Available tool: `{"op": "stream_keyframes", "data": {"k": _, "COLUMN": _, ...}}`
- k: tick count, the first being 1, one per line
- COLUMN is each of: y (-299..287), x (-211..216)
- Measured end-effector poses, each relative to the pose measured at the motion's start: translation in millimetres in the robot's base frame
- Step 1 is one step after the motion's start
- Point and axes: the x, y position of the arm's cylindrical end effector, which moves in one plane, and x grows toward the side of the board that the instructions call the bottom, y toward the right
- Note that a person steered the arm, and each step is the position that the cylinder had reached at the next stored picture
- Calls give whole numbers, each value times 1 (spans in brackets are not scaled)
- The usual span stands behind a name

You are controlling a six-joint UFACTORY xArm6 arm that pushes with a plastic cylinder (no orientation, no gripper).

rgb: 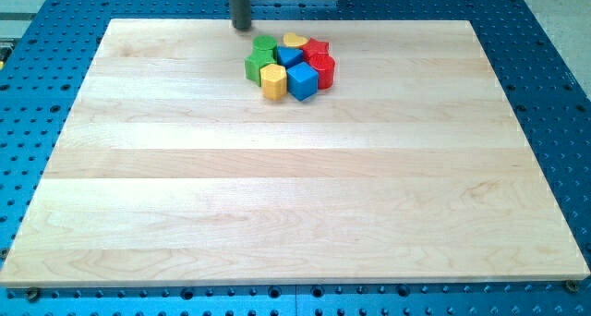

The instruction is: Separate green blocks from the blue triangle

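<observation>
Crowding blue triangle (288, 56), green blocks (260, 61) partly hidden.

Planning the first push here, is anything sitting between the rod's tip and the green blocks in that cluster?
Nothing visible does. My tip sits at the view's top, just up-left of the cluster, and the green blocks form its left edge, nearest the tip. Bare board lies between. The blue triangle sits just right of them, touching.
</observation>
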Motion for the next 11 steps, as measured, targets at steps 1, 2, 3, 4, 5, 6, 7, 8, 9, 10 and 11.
{"op": "stream_keyframes", "data": {"k": 1, "y": 40, "x": 17}}
{"op": "stream_keyframes", "data": {"k": 2, "y": 50, "x": 39}}
{"op": "stream_keyframes", "data": {"k": 3, "y": 64, "x": 58}}
{"op": "stream_keyframes", "data": {"k": 4, "y": 82, "x": 37}}
{"op": "stream_keyframes", "data": {"k": 5, "y": 38, "x": 86}}
{"op": "stream_keyframes", "data": {"k": 6, "y": 34, "x": 143}}
{"op": "stream_keyframes", "data": {"k": 7, "y": 34, "x": 146}}
{"op": "stream_keyframes", "data": {"k": 8, "y": 34, "x": 142}}
{"op": "stream_keyframes", "data": {"k": 9, "y": 34, "x": 115}}
{"op": "stream_keyframes", "data": {"k": 10, "y": 18, "x": 96}}
{"op": "stream_keyframes", "data": {"k": 11, "y": 45, "x": 62}}
